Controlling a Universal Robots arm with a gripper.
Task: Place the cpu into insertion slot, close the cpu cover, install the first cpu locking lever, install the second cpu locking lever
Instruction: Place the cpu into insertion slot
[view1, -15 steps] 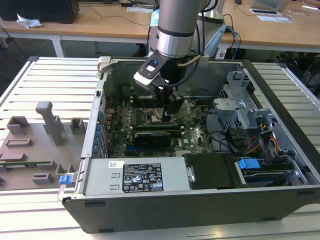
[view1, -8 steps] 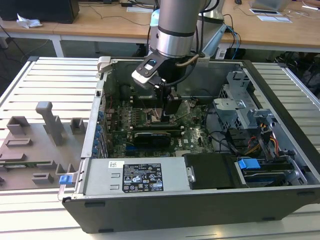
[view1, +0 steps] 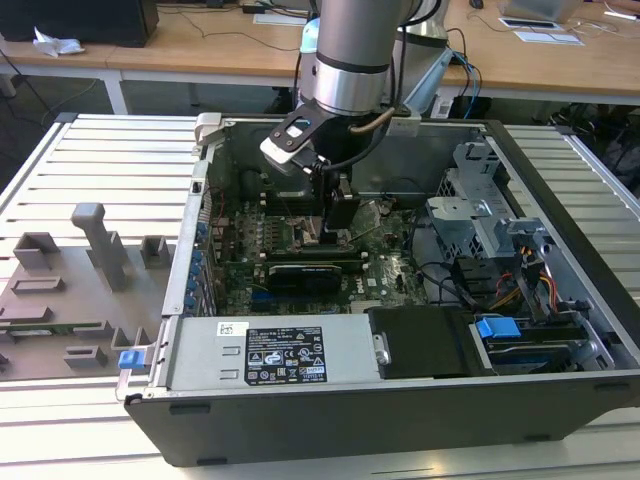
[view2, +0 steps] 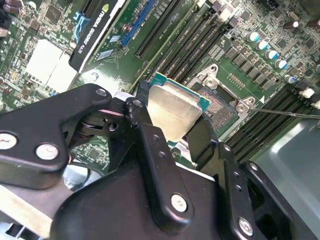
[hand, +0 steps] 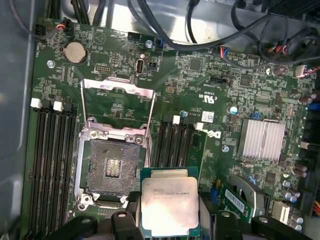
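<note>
Silver-tan flat square cpu (hand: 170, 205) clenched edgewise in my black gripper (view1: 338, 225), mid exterior view, just beside bare dark socket (hand: 114, 167); thin steel cpu cover (hand: 117, 86) hinged open.

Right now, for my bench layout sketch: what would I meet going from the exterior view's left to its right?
Grey fixture blocks → case side wall → end effector gripping the cpu → metal drive cage.
</note>
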